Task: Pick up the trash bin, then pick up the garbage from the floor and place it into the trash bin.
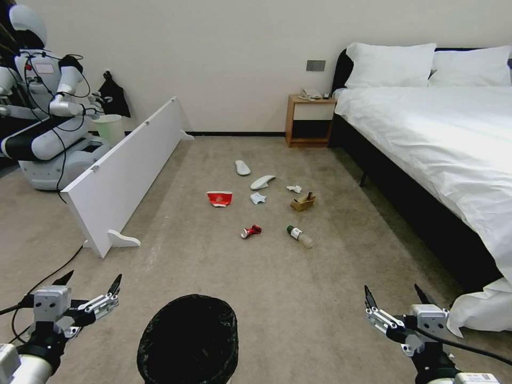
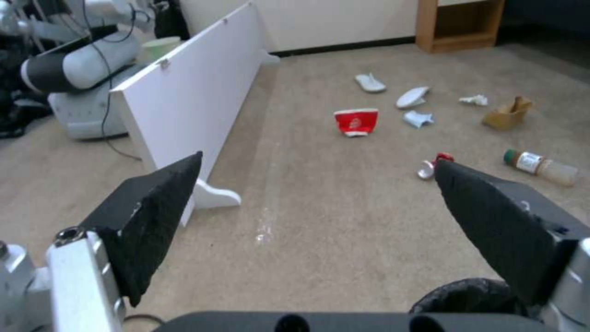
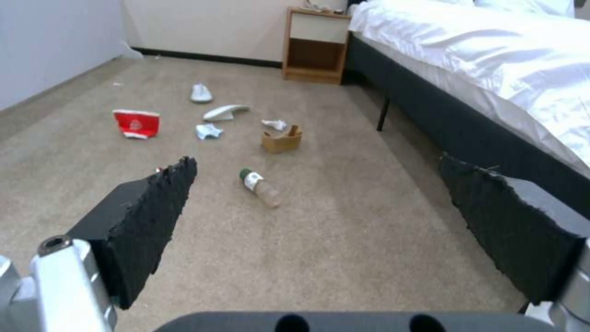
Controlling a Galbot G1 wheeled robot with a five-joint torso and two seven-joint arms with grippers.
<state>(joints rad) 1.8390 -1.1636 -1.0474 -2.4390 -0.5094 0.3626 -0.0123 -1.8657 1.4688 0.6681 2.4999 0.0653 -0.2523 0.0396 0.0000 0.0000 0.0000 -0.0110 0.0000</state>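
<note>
Beige carpeted floor (image 1: 298, 298). Round trash bin with crinkly black bag liner (image 1: 188, 341). Flattened red paper cup, white print (image 1: 219, 198). Crushed red can (image 1: 250, 231). Clear green-capped bottle (image 1: 299, 236). Brown cardboard box (image 1: 303, 202). White bedsheet (image 1: 437, 133).

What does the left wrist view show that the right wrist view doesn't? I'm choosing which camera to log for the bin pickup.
Left wrist view alone: the trash bin rim, the white board, the other robot and the crushed red can, partly behind a fingertip.
Right wrist view alone: the white bedding.
Both: the red paper cup, both slippers, tissues, cardboard box, bottle and nightstand. Each shows its own gripper open, left gripper, right gripper.
</note>
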